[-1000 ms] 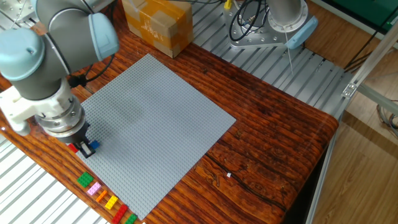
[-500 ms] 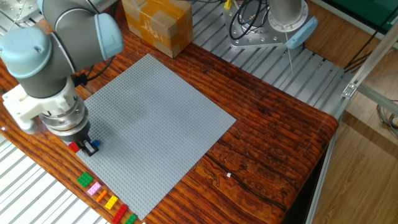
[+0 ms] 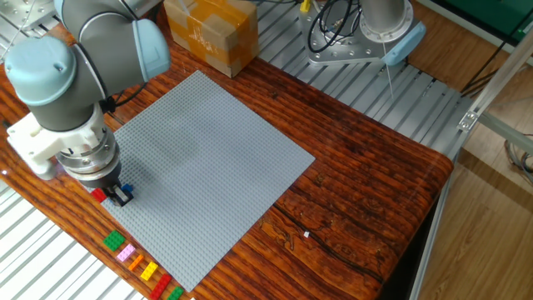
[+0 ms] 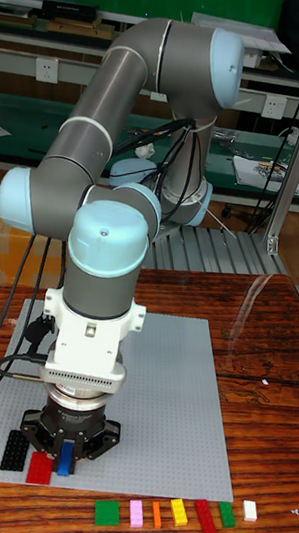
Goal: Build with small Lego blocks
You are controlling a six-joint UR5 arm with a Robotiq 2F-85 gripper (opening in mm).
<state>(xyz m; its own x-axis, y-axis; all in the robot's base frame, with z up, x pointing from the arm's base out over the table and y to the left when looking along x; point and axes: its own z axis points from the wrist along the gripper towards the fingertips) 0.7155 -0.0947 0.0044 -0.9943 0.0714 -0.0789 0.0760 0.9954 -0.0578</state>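
Note:
My gripper points straight down at the near-left edge of the grey baseplate. Its wrist hides most of the fingers. A blue brick sits right under the gripper, and I cannot see whether the fingers press on it. Beside it on the baseplate lie a red brick and a black brick. In the fixed view the blue brick and the red brick peek out on either side of the fingers.
On the wood in front of the baseplate lies a row of loose bricks, from a green one to a white one; the fixed view shows the same row. A brown cardboard box stands behind the baseplate.
The arm's wrist and elbow have shifted slightly up and to the right. The gripper tip stays at the blue brick, and the bricks look unmoved.

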